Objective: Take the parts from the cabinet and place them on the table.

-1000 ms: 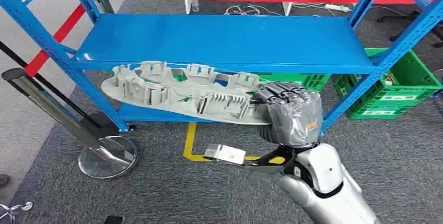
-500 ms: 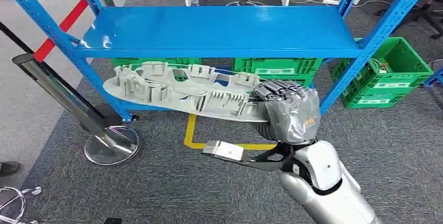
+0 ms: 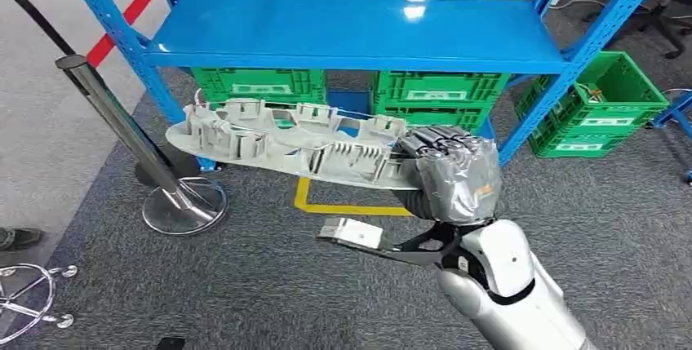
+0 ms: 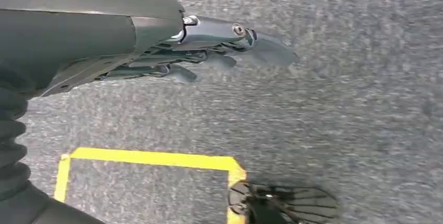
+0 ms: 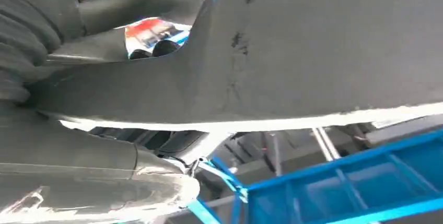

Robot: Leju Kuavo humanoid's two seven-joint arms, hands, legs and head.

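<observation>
One right hand [image 3: 447, 177] grips grey part [image 3: 286, 142]; fingertips hidden beneath.

Head view: we look forward and down from high on the body, at middling range, onto the blue shelf rack [image 3: 351, 32] and the grey carpet [image 3: 245, 285].
Left wrist view: we sit close behind the left robot hand [image 4: 209, 51], facing down at the carpet and a yellow floor marking [image 4: 151, 158].
Right wrist view: we sit very near, under the grey plastic part [image 5: 313, 51].
Shared: both the head and right wrist views take in the part and the blue rack; the head and left wrist views both show the carpet and yellow marking.
</observation>
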